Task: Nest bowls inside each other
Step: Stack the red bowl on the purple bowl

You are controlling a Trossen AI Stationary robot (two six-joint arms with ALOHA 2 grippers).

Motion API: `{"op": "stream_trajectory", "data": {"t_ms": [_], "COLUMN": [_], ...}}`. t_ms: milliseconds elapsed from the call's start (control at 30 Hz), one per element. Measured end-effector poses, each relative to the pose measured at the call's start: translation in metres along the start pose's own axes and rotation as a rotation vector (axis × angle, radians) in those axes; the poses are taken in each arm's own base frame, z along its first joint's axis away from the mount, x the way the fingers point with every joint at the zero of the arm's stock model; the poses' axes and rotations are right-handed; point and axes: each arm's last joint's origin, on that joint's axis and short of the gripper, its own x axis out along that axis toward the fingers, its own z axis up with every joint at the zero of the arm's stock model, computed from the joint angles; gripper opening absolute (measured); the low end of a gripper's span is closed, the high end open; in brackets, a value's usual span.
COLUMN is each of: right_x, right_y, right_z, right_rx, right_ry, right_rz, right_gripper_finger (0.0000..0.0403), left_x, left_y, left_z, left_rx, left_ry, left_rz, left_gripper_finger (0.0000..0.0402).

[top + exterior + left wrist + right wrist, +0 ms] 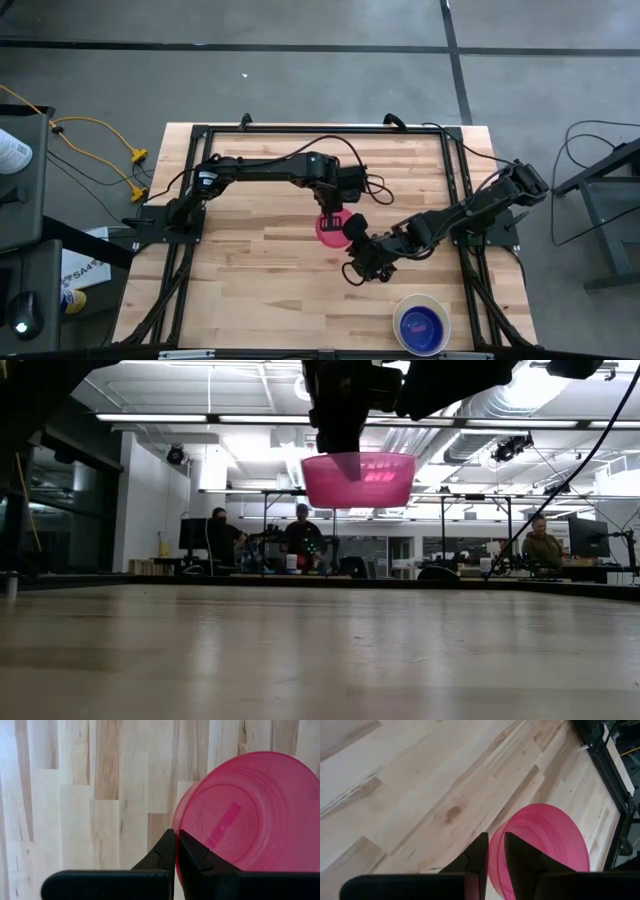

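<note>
The pink bowl [328, 228] hangs in the air over the middle of the tabletop [260, 270], pinched by the left tool.

The low view shows the pink bowl lifted well clear of the wood, open side up; the high view cannot show that height. The high view alone shows a blue bowl [421, 324] sitting inside a white bowl [421, 303] near the front right edge. The left arm reaches across from the left side and bends down at the pink bowl. Its left tool [177, 844] is pressed together on the bowl's rim. The right arm stretches in from the right side, low and bent. Its right tool [493, 851] has a small gap between its fingers, with nothing in that gap. People sit at desks far behind.
</note>
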Motion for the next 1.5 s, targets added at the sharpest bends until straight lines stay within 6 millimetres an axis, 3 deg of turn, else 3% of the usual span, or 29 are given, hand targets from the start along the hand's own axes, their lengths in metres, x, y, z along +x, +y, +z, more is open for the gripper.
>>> {"op": "stream_trajectory", "data": {"t_ms": [533,1500], "right_x": [0.0038,0.0016], "right_y": [-0.0101,-0.0030], "right_z": [-0.0041,0.0008], "right_rx": [0.081,0.072], "right_ry": [-0.029,-0.068], "right_rz": [0.031,0.082], "right_gripper_finger": [0.0055,0.0055], "left_x": [-0.0002,-0.0003], "left_y": [0.0022,0.0027], "left_z": [-0.0039,-0.0038], "left_rx": [-0.013,-0.034], "left_ry": [0.040,0.037], "left_rz": [0.072,0.072], "left_gripper_finger": [0.0001,0.0001]}}
